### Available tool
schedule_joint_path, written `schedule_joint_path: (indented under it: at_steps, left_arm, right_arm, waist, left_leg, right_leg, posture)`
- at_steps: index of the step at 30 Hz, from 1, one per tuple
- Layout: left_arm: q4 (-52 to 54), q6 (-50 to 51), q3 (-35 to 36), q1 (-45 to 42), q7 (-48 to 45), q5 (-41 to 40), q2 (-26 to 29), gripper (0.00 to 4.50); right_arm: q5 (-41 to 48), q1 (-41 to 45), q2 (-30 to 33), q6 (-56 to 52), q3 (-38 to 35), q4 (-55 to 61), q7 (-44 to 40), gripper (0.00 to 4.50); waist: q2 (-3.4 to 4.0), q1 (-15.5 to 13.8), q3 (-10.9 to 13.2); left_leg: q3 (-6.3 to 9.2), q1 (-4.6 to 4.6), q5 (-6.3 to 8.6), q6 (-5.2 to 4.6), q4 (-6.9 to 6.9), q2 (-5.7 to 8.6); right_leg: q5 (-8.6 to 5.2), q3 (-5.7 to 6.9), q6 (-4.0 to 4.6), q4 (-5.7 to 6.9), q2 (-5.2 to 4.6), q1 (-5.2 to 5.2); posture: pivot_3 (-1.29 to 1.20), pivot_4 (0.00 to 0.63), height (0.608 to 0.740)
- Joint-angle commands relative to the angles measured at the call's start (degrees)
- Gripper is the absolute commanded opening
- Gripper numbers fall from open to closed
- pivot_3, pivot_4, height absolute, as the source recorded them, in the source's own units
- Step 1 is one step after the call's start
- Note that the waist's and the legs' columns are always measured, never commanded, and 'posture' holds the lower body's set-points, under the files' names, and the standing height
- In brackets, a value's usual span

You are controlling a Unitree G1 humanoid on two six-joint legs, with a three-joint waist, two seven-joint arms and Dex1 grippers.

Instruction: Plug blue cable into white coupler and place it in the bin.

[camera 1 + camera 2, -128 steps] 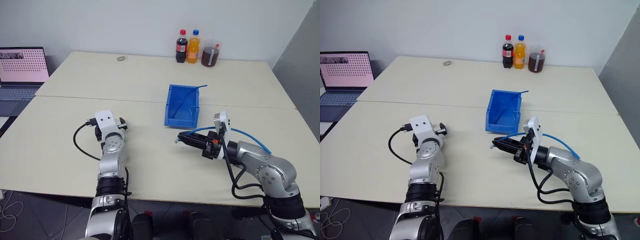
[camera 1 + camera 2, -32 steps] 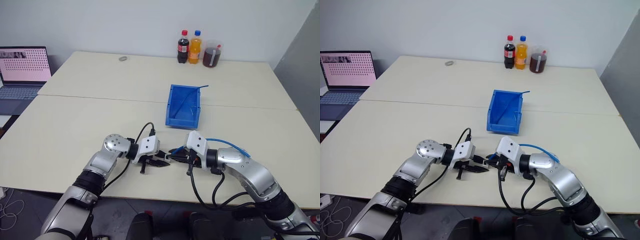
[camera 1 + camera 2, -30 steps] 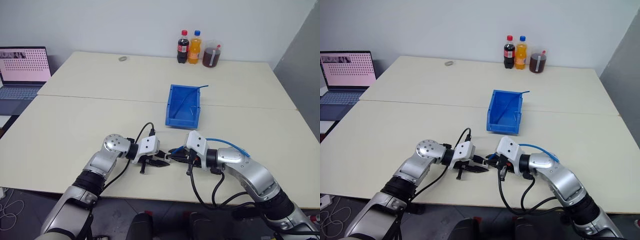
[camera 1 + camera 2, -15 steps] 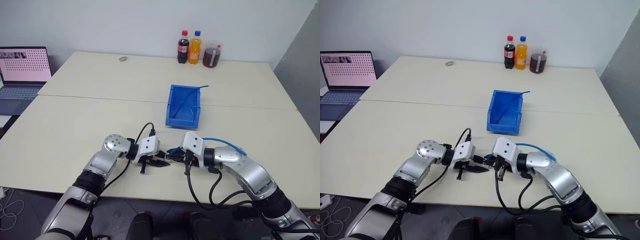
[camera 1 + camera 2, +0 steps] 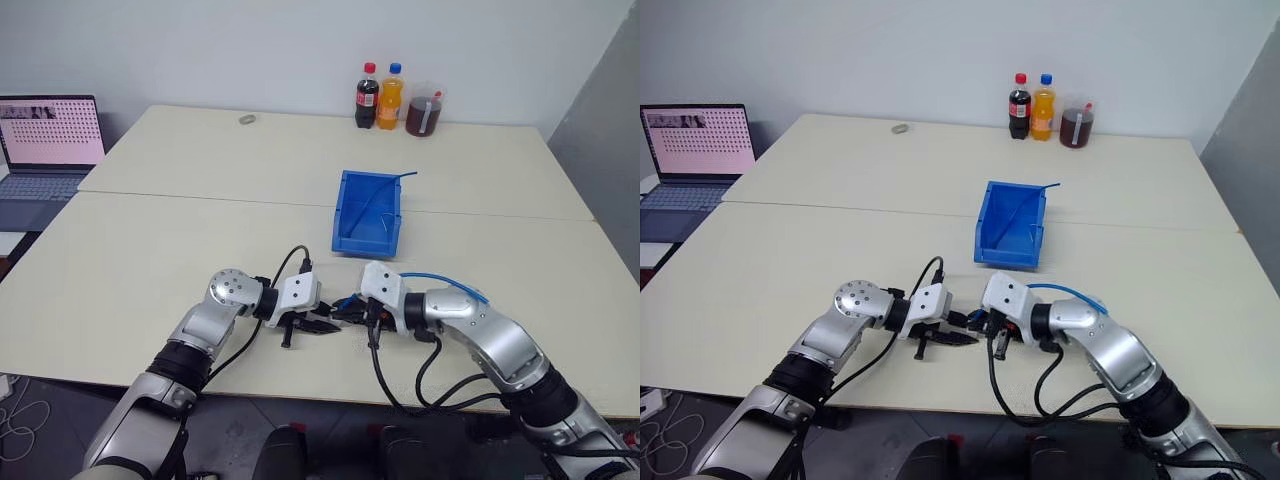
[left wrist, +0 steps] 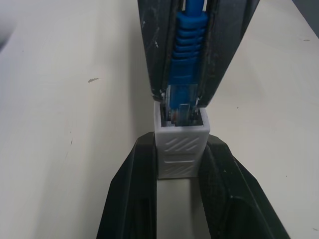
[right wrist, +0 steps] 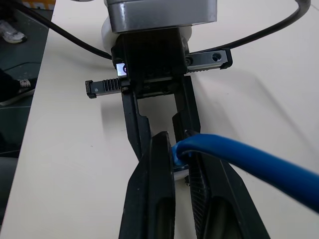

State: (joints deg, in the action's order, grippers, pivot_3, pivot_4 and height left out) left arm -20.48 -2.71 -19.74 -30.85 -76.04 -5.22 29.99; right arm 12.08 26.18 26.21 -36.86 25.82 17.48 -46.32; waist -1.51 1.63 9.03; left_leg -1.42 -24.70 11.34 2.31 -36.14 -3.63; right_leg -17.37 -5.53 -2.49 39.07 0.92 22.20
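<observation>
Head views: left gripper [image 5: 322, 325] and right gripper [image 5: 350, 313] met tip to tip over the near edge of the pale matte surface [image 5: 150, 250]. Blue cable [image 5: 445, 281] arching back from the right gripper over the right forearm. Bin [image 5: 367, 212], rigid blue plastic, open-topped with a lowered front lip, standing apart beyond the grippers; a thin blue wire [image 5: 392, 177] lying across its rim. Three drinks [image 5: 395, 97] at the far edge; laptop [image 5: 45, 145] off to the left.

Left wrist view: white coupler [image 6: 181, 147], a small boxy moulded block with hatched relief, clamped between the left gripper's black fingers [image 6: 134, 189]. Clear plug with ribbed sky-blue boot pinched in the right gripper, tip entered in the socket mouth, apparently not fully seated.

Right wrist view: right gripper clenched on the smooth, glossy cable just behind the plug.

Step in hand, as judged: insertion. Next move calls for a straight push along the socket axis until latched, then transfer to the bin.
</observation>
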Motion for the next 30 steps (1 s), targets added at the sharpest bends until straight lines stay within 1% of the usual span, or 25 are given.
schedule_joint_path:
  at_steps: [1,4,8,13,16,18,20,22,23,25,29,30]
  left_arm:
    - [-0.4,1.0,-1.6,1.1,-0.1,1.6,-0.5,0.8]
    - [-0.1,1.3,-1.6,1.2,-0.3,1.5,-0.5,0.8]
    - [0.4,2.1,-1.6,1.3,-0.1,1.5,-0.6,0.8]
    - [1.1,2.4,-0.9,1.7,1.3,1.5,-0.8,0.8]
    - [1.3,1.9,-0.1,2.2,2.8,1.8,-0.8,0.8]
    - [1.3,2.7,0.5,2.3,3.8,1.9,-0.6,0.8]
    - [1.3,3.6,0.7,2.3,4.0,1.9,-0.4,1.5]
    - [1.9,4.8,1.2,2.5,3.7,1.0,-0.1,1.86]
    - [2.2,5.1,1.4,2.6,3.8,0.7,0.0,2.13]
    - [3.2,5.2,2.1,2.9,4.0,0.3,0.3,2.44]
    - [9.0,8.6,5.0,4.7,4.1,-3.2,1.5,3.37]
    - [10.4,9.6,5.7,5.1,4.3,-4.0,1.8,3.52]
  right_arm:
    - [0.1,1.3,-0.8,-2.2,3.2,-2.8,-2.9,0.11]
    - [-1.6,1.9,-0.5,-1.8,6.5,-5.5,-5.0,0.11]
    - [-4.4,1.3,0.3,0.9,9.2,-8.6,-6.7,0.11]
    - [-4.8,1.1,-0.3,2.4,6.8,-8.7,-6.4,0.11]
    - [-4.0,1.6,-0.4,3.3,3.4,-7.6,-5.6,0.11]
    - [-3.6,1.6,-0.2,3.3,1.5,-6.3,-5.2,0.11]
    - [-3.4,1.4,0.0,3.1,0.5,-5.4,-5.0,0.11]
    - [-2.9,1.0,0.1,2.5,-0.8,-3.8,-4.7,0.11]
    - [-2.8,0.9,0.1,2.2,-1.1,-3.2,-4.6,0.11]
    - [-1.9,0.7,-0.1,1.3,-2.4,-1.5,-4.2,0.11]
    - [-0.4,0.6,0.1,-0.4,-4.3,1.6,-3.5,0.11]
    - [0.0,0.5,0.2,-0.8,-4.8,2.3,-3.5,0.11]
  waist:
    - [0.01,0.0,0.0]
    - [0.04,0.1,-0.2]
    - [0.01,0.1,-0.6]
    - [0.01,0.1,-0.9]
    - [0.01,0.1,-0.8]
    - [0.01,0.1,-0.8]
    - [0.01,0.0,-0.8]
    - [-0.02,0.0,-0.8]
    - [-0.01,0.1,-0.8]
    - [-0.01,0.1,-0.8]
    - [-0.02,0.2,-0.7]
    - [-0.01,0.2,-0.7]
  left_leg:
    - [-0.01,0.0,0.0,0.0,0.0,0.0]
    - [-0.01,0.03,0.0,0.0,0.0,0.0]
    - [-0.03,0.12,0.0,0.0,0.03,-0.01]
    - [-0.05,0.41,0.01,-0.01,0.07,-0.02]
    - [-0.06,0.67,0.01,-0.01,0.1,-0.02]
    - [-0.06,0.69,0.01,0.0,0.1,-0.02]
    - [-0.06,0.69,0.01,-0.01,0.1,-0.02]
    - [-0.06,0.68,0.01,0.0,0.09,-0.03]
    - [-0.06,0.68,0.01,-0.01,0.1,-0.03]
    - [-0.07,0.65,0.01,-0.01,0.11,-0.03]
    - [-0.06,0.41,0.01,0.0,0.15,-0.04]
    - [-0.06,0.27,0.01,0.0,0.15,-0.05]
  right_leg:
    - [0.0,-0.01,0.0,0.0,0.0,0.0]
    - [0.0,-0.01,0.0,0.01,0.0,-0.01]
    - [-0.02,-0.01,0.02,0.01,0.01,-0.06]
    - [-0.12,-0.02,0.0,0.0,0.01,-0.32]
    - [-0.2,-0.03,-0.07,-0.01,0.0,-0.55]
    - [-0.21,-0.03,-0.07,-0.01,0.0,-0.56]
    - [-0.21,-0.03,-0.08,0.0,-0.01,-0.56]
    - [-0.21,-0.04,-0.09,0.0,-0.01,-0.56]
    - [-0.21,-0.03,-0.08,0.0,-0.01,-0.55]
    - [-0.21,-0.04,-0.08,0.01,0.0,-0.51]
    - [-0.13,-0.03,0.15,0.01,0.0,-0.3]
    - [-0.12,-0.02,0.17,0.02,0.0,-0.15]
  posture:
    - [0.0,0.15,0.74]
    - [0.0,0.15,0.74]
    - [0.0,0.15,0.74]
    - [0.0,0.15,0.74]
    - [0.0,0.15,0.74]
    - [0.0,0.15,0.74]
    - [0.0,0.15,0.74]
    - [0.0,0.15,0.74]
    - [0.0,0.15,0.74]
    - [0.0,0.15,0.74]
    - [0.0,0.15,0.74]
    - [0.0,0.15,0.74]
